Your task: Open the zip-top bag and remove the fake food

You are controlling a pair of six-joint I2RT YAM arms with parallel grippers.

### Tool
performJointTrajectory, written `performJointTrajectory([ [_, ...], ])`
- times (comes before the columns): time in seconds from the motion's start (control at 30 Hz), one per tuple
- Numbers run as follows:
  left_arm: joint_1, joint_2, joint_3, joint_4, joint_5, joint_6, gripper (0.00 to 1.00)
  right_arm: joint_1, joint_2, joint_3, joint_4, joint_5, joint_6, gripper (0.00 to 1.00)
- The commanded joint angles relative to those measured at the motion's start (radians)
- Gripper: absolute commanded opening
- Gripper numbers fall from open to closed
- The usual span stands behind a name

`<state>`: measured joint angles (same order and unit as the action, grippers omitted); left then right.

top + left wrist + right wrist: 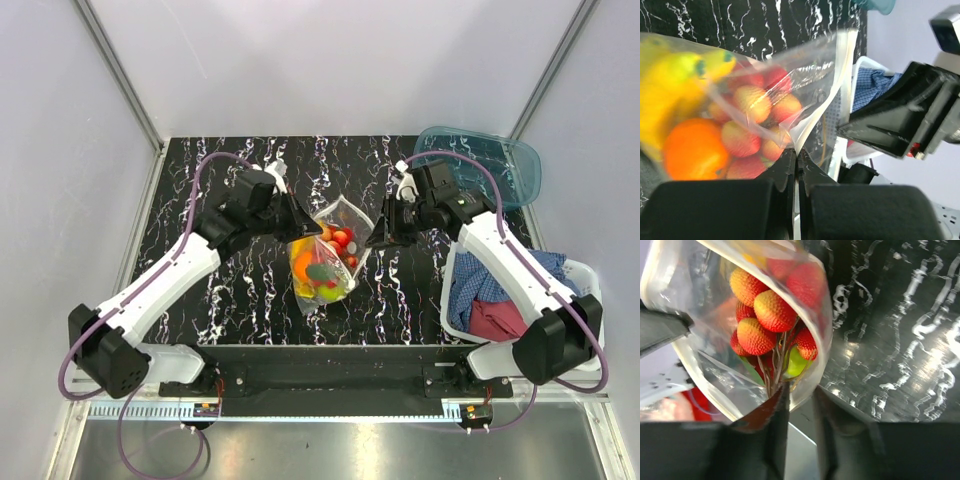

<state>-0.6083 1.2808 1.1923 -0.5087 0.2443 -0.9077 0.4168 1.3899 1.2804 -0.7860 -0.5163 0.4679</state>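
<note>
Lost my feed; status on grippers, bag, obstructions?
Left gripper shut on edge of clear floppy zip-top bag. Right gripper at opposite rim, grip unclear. Mouth open, glossy plastic fruits inside. No obstruction at mouth.

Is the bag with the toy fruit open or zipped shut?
Open. The zip-top bag gapes in a wide loop in the right wrist view, fake food inside. The left tool pinches one edge; the right tool is at the opposite edge, fingers apart.

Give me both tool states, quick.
Left tool: closed on the zip-top bag edge.
Right tool: straddles the bag rim; grip cannot be told.
</note>
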Motion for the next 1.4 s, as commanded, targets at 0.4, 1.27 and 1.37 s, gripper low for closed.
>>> performJointTrajectory([
  [0.4, -0.025, 0.141, 0.124, 0.053, 0.164, 0.016, 0.00, 0.066, -0.031, 0.140, -0.070, 0.119, -0.066, 0.45],
  [1.27, -0.057, 0.178, 0.113, 0.116, 0.208, -0.030, 0.00, 0.112, 0.138, -0.165, 0.330, 0.041, 0.084, 0.42],
  [1.37, -0.057, 0.160, 0.090, 0.116, 0.197, -0.030, 0.00, 0.112, 0.117, -0.150, 0.324, 0.052, 0.078, 0.24],
])
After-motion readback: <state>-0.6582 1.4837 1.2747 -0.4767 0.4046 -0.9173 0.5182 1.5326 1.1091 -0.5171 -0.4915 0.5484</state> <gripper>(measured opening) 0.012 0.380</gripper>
